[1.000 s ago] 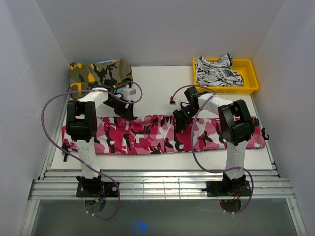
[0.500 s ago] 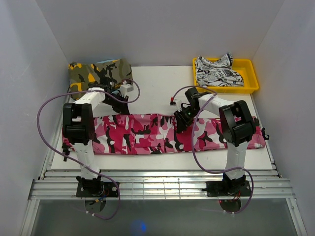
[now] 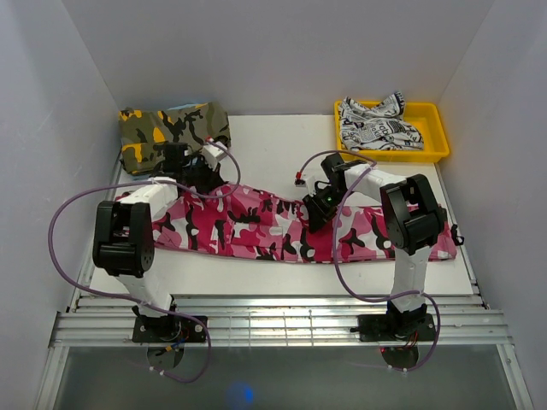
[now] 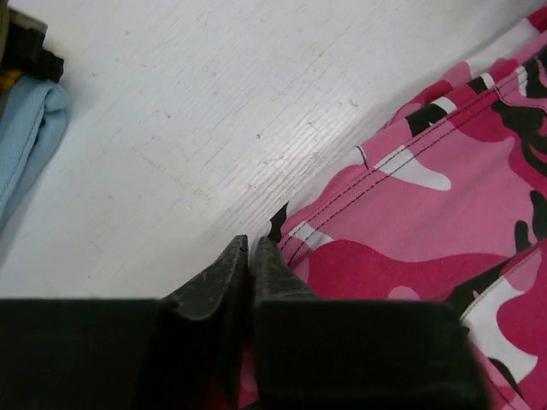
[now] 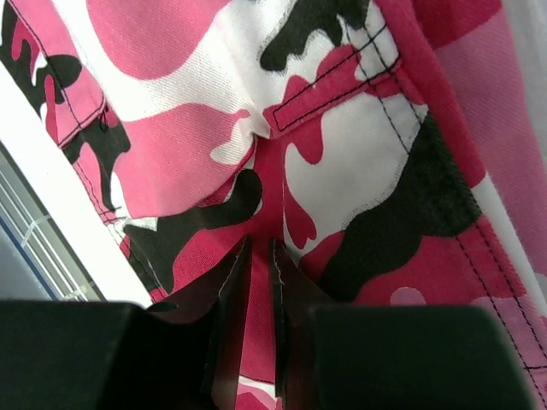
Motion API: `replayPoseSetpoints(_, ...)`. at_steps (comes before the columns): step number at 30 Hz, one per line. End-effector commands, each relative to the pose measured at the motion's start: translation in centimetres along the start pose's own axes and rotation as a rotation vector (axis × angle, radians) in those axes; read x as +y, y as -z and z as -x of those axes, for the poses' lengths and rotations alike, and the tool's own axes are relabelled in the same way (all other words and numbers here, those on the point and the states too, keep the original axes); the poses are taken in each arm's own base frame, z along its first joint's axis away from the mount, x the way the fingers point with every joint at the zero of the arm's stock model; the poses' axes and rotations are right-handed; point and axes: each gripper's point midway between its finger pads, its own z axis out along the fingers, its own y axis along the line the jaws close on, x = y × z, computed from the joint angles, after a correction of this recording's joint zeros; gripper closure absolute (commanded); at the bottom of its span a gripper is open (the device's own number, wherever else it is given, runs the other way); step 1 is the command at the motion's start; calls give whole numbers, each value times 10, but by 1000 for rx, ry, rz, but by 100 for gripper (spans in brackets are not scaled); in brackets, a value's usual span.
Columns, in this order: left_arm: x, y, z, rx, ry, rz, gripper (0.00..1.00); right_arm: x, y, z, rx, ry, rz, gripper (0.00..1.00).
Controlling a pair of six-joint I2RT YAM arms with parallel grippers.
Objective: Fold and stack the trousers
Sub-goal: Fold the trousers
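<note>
Long pink, white and black camo cloth trousers [image 3: 256, 226] lie left-to-right mid-table. Left gripper [image 4: 249, 246] pinches their far-left edge shut, right gripper [image 5: 256, 248] nips a middle ridge, probably for folding over.

This is a robot lab cell. Plain white walls [image 3: 273, 51] box in a white table [image 3: 273, 145]. A left arm [image 3: 128, 239] and a right arm [image 3: 410, 224] stand bolted to an aluminium rail frame [image 3: 282, 329] at the near edge, with purple cables [image 3: 53, 232] looping loose. The only goods are trousers [image 3: 256, 224], a camouflage garment [image 3: 171, 128], a light blue cloth and a printed garment [image 3: 376, 126] in a yellow tray [image 3: 430, 120].
</note>
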Motion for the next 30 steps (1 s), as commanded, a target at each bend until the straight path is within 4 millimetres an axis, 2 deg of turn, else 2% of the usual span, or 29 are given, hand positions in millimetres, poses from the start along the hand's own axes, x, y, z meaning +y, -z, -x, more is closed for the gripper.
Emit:
replayPoseSetpoints(1,64,13,31,-82,-179,281,77,-8,-10,-57,203,-53,-39,80)
replayPoseSetpoints(2,70,11,24,-62,-174,305,40,-8,-10,-57,203,-52,-41,79)
replayPoseSetpoints(3,74,13,26,-59,-167,336,25,-8,-8,-56,200,-49,-46,79)
replayPoseSetpoints(4,84,19,30,-76,-166,383,16,-8,-5,-54,194,-43,-54,79)
replayPoseSetpoints(6,93,36,46,-110,-149,438,3,-10,-1,-51,185,-30,-79,78)
replayPoseSetpoints(7,100,47,53,-125,-131,458,2,-10,4,-49,177,-20,-99,75)
replayPoseSetpoints(9,99,69,73,-172,-111,468,2,-16,9,-48,174,-17,-139,74)
replayPoseSetpoints(10,105,84,59,-138,-58,466,2,-17,15,-46,154,-29,-144,68)
replayPoseSetpoints(12,96,99,61,-115,-23,434,2,-17,24,-36,101,-30,-146,58)
replayPoseSetpoints(13,88,105,38,-42,46,404,2,-18,38,-27,46,-31,-162,50)
replayPoseSetpoints(15,79,112,10,36,116,381,6,-21,56,-12,-28,-22,-188,45)
replayPoseSetpoints(16,75,121,-11,86,171,380,9,-26,74,-7,-79,-27,-210,43)
replayPoseSetpoints(17,66,121,-35,138,217,370,10,-30,86,-2,-113,-27,-225,41)
replayPoseSetpoints(18,66,128,-58,195,274,388,10,-35,95,-1,-137,-39,-240,38)
replayPoseSetpoints(19,64,127,-77,235,316,386,11,-45,115,-5,-174,-73,-272,31)
replayPoseSetpoints(21,61,129,-112,317,397,400,11,-52,135,-9,-222,-94,-283,25)
replayPoseSetpoints(22,63,133,-136,357,468,406,11,-58,158,-16,-282,-131,-295,19)
replayPoseSetpoints(24,64,142,-167,410,551,427,14,-67,183,-26,-356,-182,-314,9)
replayPoseSetpoints(25,64,146,-180,442,572,438,16,-78,207,-39,-414,-240,-352,2)
replayPoseSetpoints(27,60,151,-201,494,589,446,20,-83,226,-53,-462,-300,-366,8)
replayPoseSetpoints(28,54,157,-213,515,606,450,21,-91,246,-68,-491,-340,-394,10)
replayPoseSetpoints(30,50,167,-222,537,610,472,22,-90,257,-90,-482,-396,-392,10)
